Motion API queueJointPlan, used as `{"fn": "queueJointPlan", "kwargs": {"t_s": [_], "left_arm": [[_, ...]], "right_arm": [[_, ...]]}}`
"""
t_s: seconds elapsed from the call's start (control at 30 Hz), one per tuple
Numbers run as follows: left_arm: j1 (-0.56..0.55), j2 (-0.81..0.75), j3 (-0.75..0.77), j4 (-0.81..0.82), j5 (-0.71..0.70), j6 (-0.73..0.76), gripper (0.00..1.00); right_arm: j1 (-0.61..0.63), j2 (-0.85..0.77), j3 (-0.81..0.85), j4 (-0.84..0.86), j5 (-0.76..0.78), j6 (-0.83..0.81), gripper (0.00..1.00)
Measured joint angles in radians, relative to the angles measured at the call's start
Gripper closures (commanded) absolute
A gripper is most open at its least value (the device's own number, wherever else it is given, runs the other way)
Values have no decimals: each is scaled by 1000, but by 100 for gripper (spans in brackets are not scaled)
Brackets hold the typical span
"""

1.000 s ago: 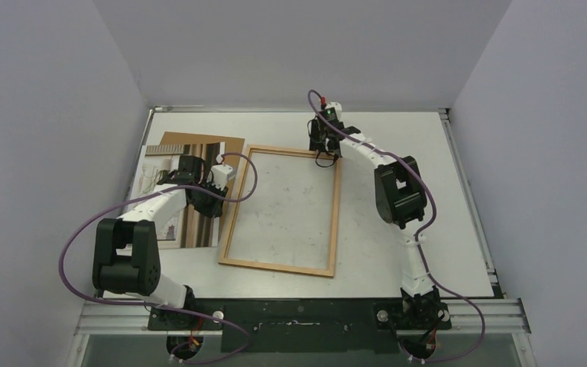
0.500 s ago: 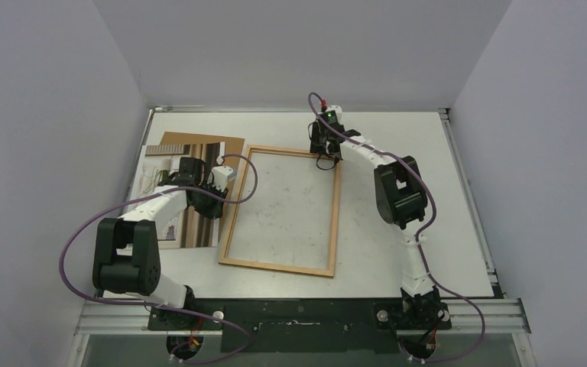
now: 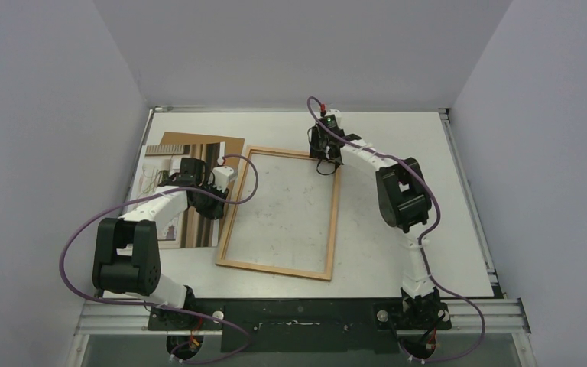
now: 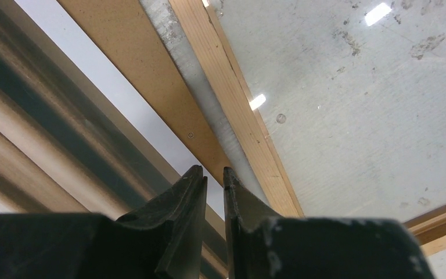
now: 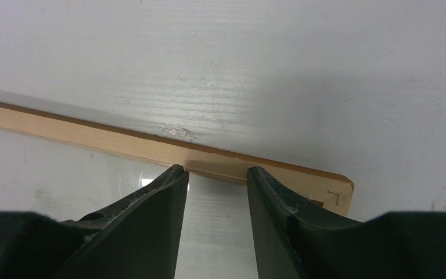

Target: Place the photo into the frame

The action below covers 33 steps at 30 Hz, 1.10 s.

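Top view: the frame [image 3: 275,269] lies mid-table [image 3: 451,229], only table surface showing through its pane; the photo [image 3: 157,174] lies face-up left of it, on a brown backing sheet [image 3: 199,140].
Left wrist view: left gripper [image 4: 212,170] narrowed to a slit over the photo's right edge.
Right wrist view: right gripper [image 5: 215,170] moderately parted, empty, at the frame's far rail.

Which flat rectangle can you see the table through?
The frame, with its clear pane inside a wooden border; the striped photo and brown board aren't see-through.
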State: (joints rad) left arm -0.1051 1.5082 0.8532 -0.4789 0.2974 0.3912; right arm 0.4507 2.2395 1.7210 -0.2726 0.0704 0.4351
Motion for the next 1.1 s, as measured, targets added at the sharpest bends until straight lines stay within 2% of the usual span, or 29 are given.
{"fn": "queueJointPlan", "kwargs": {"t_s": [0.23,0.4,0.57,0.67,0.77,0.93,1.1], "left_arm": [[-3,-11,0,-26,16,-3,79],[-5,-88,0,-121,61,95,67],[-6,-224,4,-261,113,283,58],[-21,-260,12,-316,131,359,56],[-91,-291,-2,-346,122,415,54],[-327,-414,-148,-336,28,452,54],[-435,-421,-200,-322,-86,458,54]], "right_arm": [[2,-7,-10,-1,0,0,57],[1,-9,-14,2,0,0,56],[-11,-34,-50,7,-2,5,46],[-19,-47,-63,-3,-13,11,39],[-26,-55,-63,-14,-23,14,37],[-43,-69,-63,-20,-35,14,35],[-71,-71,-58,-20,-53,14,35]]}}
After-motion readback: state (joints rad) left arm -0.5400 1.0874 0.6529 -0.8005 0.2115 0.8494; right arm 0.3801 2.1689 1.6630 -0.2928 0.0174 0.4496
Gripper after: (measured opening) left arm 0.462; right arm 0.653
